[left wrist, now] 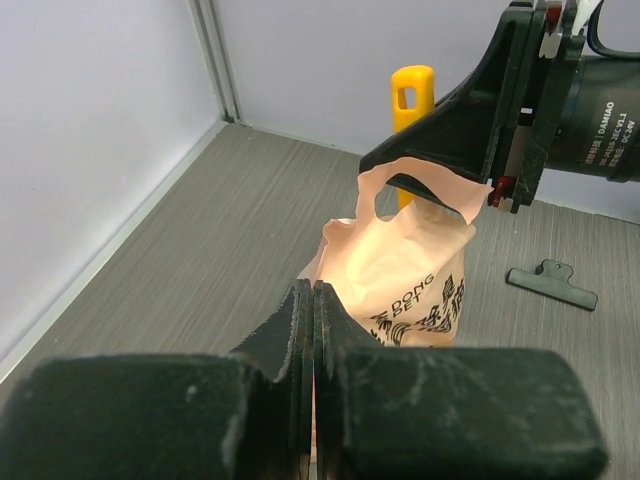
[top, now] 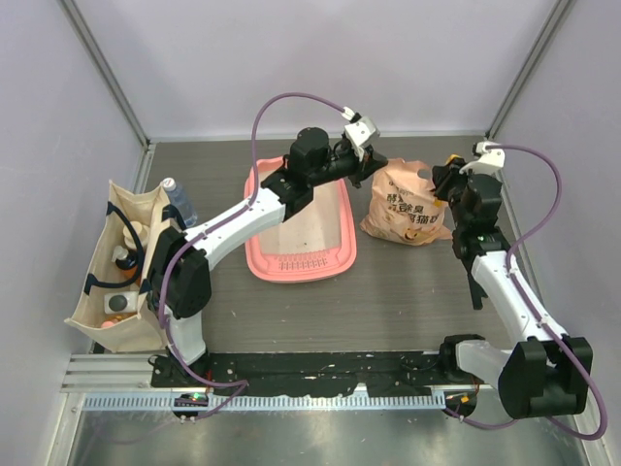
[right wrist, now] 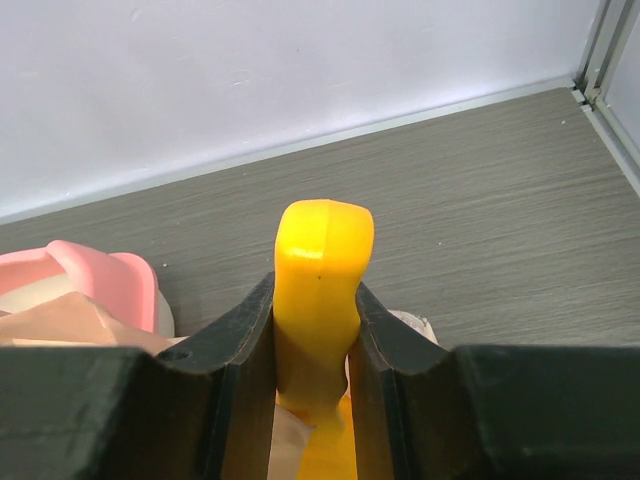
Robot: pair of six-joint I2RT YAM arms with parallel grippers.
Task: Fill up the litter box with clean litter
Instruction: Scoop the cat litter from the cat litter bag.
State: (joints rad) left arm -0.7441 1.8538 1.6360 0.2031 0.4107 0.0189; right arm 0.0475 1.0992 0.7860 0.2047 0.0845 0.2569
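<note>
The pink litter box (top: pixel 335 254) lies at the table's middle, its whitish floor bare, and its rim (right wrist: pixel 100 278) also shows in the right wrist view. Right of it stands the peach printed bag (top: pixel 403 209). My left arm reaches over the box. My left gripper (top: pixel 372 173) is at the bag's left top edge, its jaws (left wrist: pixel 314 290) pressed together with a sliver of peach film between them. My right gripper (top: pixel 440 194) is shut on the yellow scoop's handle (right wrist: pixel 318 270) at the bag's mouth (left wrist: pixel 420 185). The clean litter is hidden.
A beige tote bag (top: pixel 121 277) holding bottles and small items stands at the left edge. A black clip (left wrist: pixel 552 283) lies on the table to the right of the peach bag. Grey walls close in the table at the back and both sides.
</note>
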